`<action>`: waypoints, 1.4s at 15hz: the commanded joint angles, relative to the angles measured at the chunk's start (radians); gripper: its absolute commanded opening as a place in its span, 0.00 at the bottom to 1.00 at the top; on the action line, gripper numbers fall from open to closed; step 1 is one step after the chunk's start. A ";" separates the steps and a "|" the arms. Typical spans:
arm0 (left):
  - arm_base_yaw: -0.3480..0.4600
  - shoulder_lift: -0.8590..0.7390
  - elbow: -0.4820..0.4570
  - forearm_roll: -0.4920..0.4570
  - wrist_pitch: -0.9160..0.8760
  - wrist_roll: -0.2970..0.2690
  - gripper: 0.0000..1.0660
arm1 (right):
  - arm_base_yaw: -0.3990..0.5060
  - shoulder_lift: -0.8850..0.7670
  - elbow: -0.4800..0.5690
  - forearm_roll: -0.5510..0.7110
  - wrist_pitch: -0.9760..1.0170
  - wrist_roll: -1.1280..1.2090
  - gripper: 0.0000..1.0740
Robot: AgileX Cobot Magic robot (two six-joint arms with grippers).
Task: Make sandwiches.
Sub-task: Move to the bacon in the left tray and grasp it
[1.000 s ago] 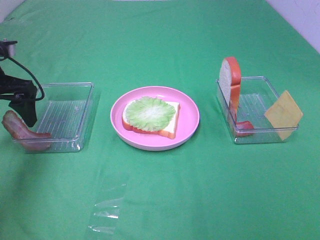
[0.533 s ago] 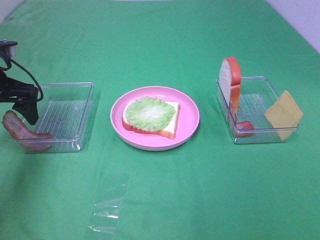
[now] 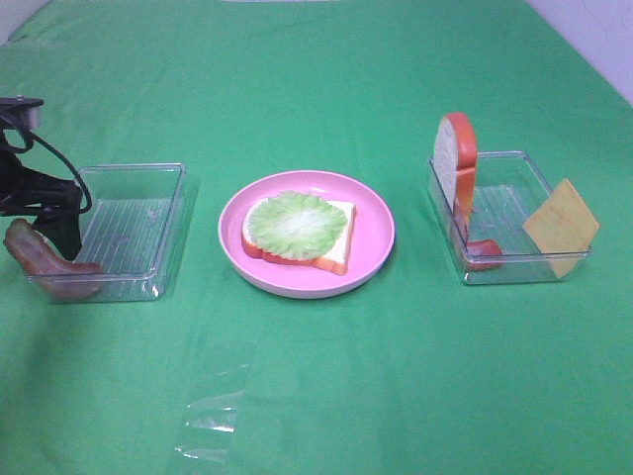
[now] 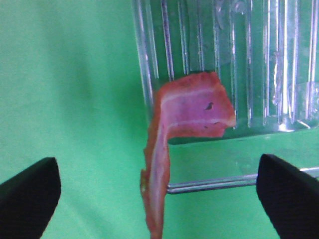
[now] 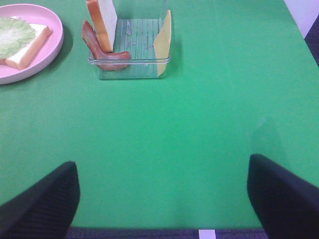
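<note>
A reddish-brown bacon strip hangs over the near left corner of the left clear tray. My left gripper is open just above it. In the left wrist view the bacon lies between the spread fingers of that gripper. A bread slice topped with a lettuce leaf lies on the pink plate. The right clear tray holds an upright bread slice, a red slice and a leaning yellow cheese square. My right gripper is open and empty, far from the tray.
A green cloth covers the table. A scrap of clear plastic film lies on it in front of the plate. The right wrist view shows the right tray and the plate's rim ahead of the gripper.
My left gripper has come down a little closer to the bacon strip on the left tray's corner. Nothing else has moved.
</note>
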 commanded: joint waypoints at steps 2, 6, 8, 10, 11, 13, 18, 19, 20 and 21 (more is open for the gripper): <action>0.000 0.012 0.008 -0.004 -0.025 -0.005 0.94 | -0.002 -0.031 0.002 0.004 -0.005 0.000 0.82; 0.000 0.012 0.008 -0.004 -0.030 -0.005 0.91 | -0.002 -0.031 0.002 0.004 -0.005 0.000 0.82; 0.000 0.012 0.008 -0.004 -0.030 -0.005 0.80 | -0.002 -0.031 0.002 0.004 -0.005 0.000 0.82; 0.000 0.012 0.008 -0.004 -0.029 -0.008 0.70 | -0.002 -0.031 0.002 0.004 -0.005 0.000 0.82; 0.000 0.012 0.008 -0.005 -0.028 -0.008 0.64 | -0.002 -0.031 0.002 0.004 -0.005 0.000 0.82; 0.000 0.012 0.008 -0.006 -0.025 -0.008 0.51 | -0.002 -0.031 0.002 0.004 -0.005 0.000 0.82; 0.000 0.012 0.008 -0.007 -0.022 -0.001 0.00 | -0.002 -0.031 0.002 0.004 -0.005 0.000 0.82; 0.000 0.012 0.008 -0.007 -0.024 -0.001 0.00 | -0.002 -0.031 0.002 0.004 -0.005 0.000 0.82; 0.000 0.012 0.008 -0.007 -0.024 -0.002 0.00 | -0.002 -0.031 0.002 0.004 -0.005 0.000 0.82; 0.000 0.012 0.008 -0.007 -0.025 -0.005 0.00 | -0.002 -0.031 0.002 0.004 -0.005 0.000 0.82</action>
